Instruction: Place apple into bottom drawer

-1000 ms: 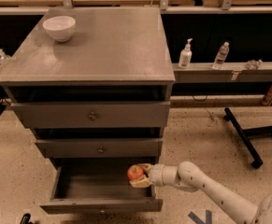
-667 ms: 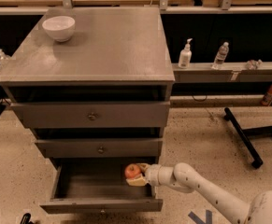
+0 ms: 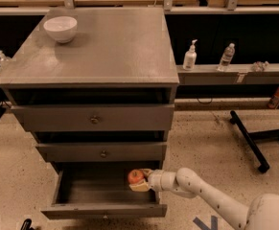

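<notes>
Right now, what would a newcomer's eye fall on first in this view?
The red apple, clamped in the gripper at the right side of the open bottom drawer, low in the view, with the pale arm reaching in from the lower right. Next comes the white bowl, alone on the back left corner of the grey cabinet top.

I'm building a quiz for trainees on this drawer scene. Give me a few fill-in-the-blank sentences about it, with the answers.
1. Of the three drawers, only the bottom drawer is ____.
2. The tool, over that drawer's right part, holds the apple, which is mostly ____ in colour.
3. The bowl on the cabinet top is ____ in colour.
Missing words: open; red; white.
</notes>
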